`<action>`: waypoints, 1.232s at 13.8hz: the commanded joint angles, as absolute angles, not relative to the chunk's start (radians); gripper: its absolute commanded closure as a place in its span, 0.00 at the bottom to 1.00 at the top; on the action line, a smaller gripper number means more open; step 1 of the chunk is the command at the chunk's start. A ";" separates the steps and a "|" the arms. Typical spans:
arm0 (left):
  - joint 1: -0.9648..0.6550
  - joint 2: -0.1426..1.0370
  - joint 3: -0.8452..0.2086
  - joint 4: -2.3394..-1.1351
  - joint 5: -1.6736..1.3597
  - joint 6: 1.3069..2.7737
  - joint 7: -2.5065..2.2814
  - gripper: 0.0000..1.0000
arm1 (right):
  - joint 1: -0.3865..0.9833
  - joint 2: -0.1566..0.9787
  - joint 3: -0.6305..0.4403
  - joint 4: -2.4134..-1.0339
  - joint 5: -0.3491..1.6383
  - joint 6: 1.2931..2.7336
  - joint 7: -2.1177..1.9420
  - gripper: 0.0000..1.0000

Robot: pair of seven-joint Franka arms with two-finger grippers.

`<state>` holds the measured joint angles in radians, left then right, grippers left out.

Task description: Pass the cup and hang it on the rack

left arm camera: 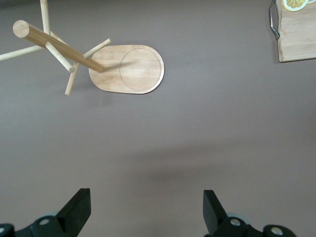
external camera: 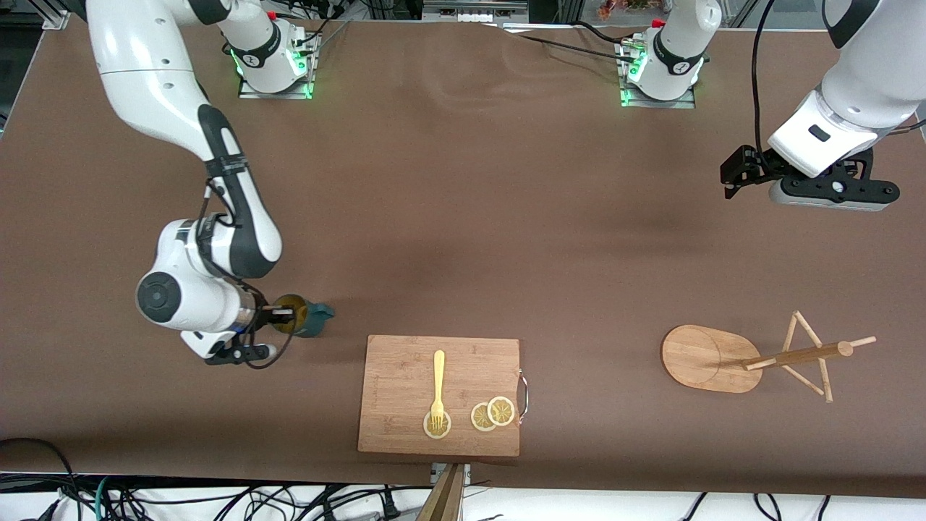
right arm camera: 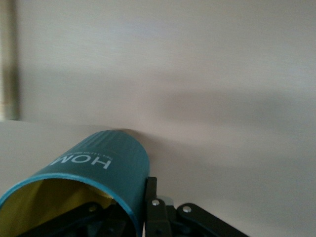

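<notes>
Cup point(external camera: 309, 319), dark teal with a yellow inside, lies tipped on its side in the right gripper point(external camera: 283, 314), its mouth turned toward the wrist and its base pointing toward the middle of the desk. One finger reaches into the mouth and the other runs along the outside wall, so the pincer is clamped on the cup's rim. In the right wrist view the cup point(right arm camera: 91, 175) fills the lower part of the frame, white lettering on its ribbed wall, with the black fingers point(right arm camera: 150, 207) pressed against the rim. It sits toward the right arm's end of the desk, closer to the desk's front-camera edge than to the bases' edge, beside the board point(external camera: 440, 395); whether it touches the desk I cannot tell.

The rack point(external camera: 752, 357) stands near the left arm's end, toward the front-camera edge, well apart from the cup. Its oval base, post and thin pegs show in the left wrist view too point(left arm camera: 127, 69).

The left gripper point(external camera: 736, 174) waits in the air over bare desk near the left arm's end, its fingers point(left arm camera: 76, 210) spread wide apart and holding nothing.

The board lies near the middle of the front-camera edge, carrying a yellow fork point(external camera: 438, 389) and lemon slices point(external camera: 493, 414).
</notes>
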<state>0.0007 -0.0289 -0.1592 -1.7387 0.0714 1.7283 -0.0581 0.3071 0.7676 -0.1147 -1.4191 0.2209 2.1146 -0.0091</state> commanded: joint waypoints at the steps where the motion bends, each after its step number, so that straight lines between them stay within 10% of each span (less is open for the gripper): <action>1: 0.005 -0.015 -0.163 -1.709 0.066 1.707 -0.055 0.00 | 0.420 0.798 -0.120 -1.323 0.227 2.072 0.137 1.00; 6: 0.005 -0.015 -0.163 -1.709 0.063 1.709 -0.054 0.00 | 0.622 0.942 -0.120 -1.073 0.229 1.977 0.490 1.00; 17: 0.008 -0.014 -0.163 -1.709 0.028 1.709 -0.063 0.00 | 0.919 1.046 -0.126 -0.985 0.212 2.129 0.877 1.00</action>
